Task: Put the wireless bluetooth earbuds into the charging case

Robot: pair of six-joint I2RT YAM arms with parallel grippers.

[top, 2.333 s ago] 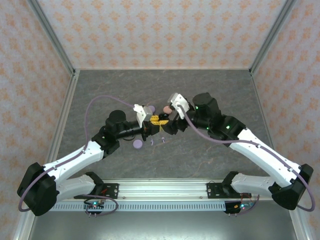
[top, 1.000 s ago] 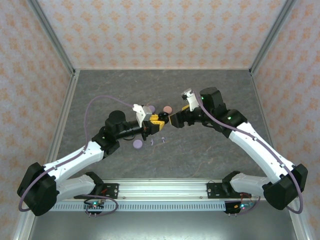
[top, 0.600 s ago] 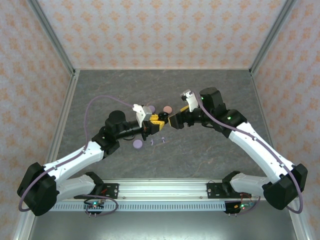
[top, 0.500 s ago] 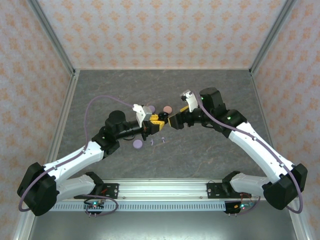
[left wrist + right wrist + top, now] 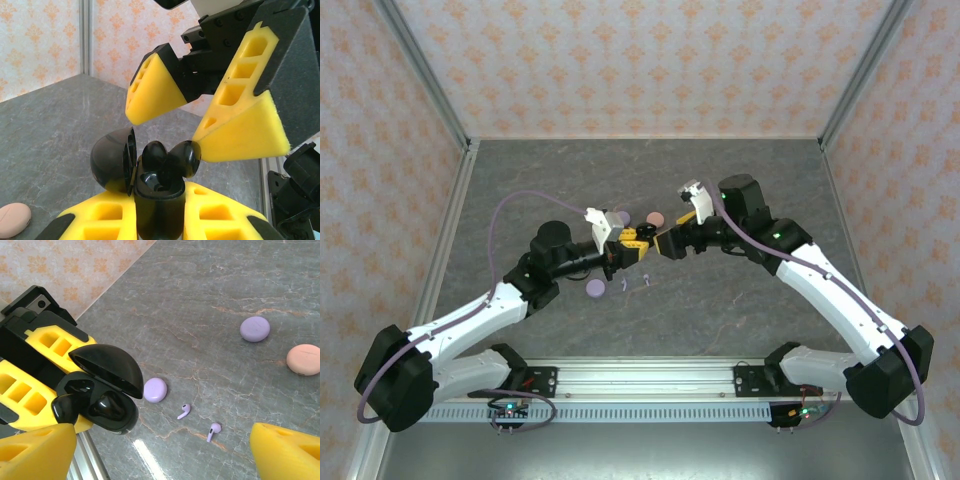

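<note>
Just beside right pincer [image 5: 167, 131], black earbud [image 5: 184, 159]

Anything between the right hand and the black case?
Left wrist view: just two black earbuds poking from the black case, one against one pad of the open right hand.

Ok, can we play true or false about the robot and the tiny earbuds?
1. The black case has its lid open. True.
2. The left gripper is holding the black case. True.
3. The right gripper is squeezed shut. False: its jaws stand wide open, right by the black case.
4. Two lavender earbuds lie loose on the table. True.
5. The right gripper is carrying the pink case. False: the pink case lies closed on the table.
</note>
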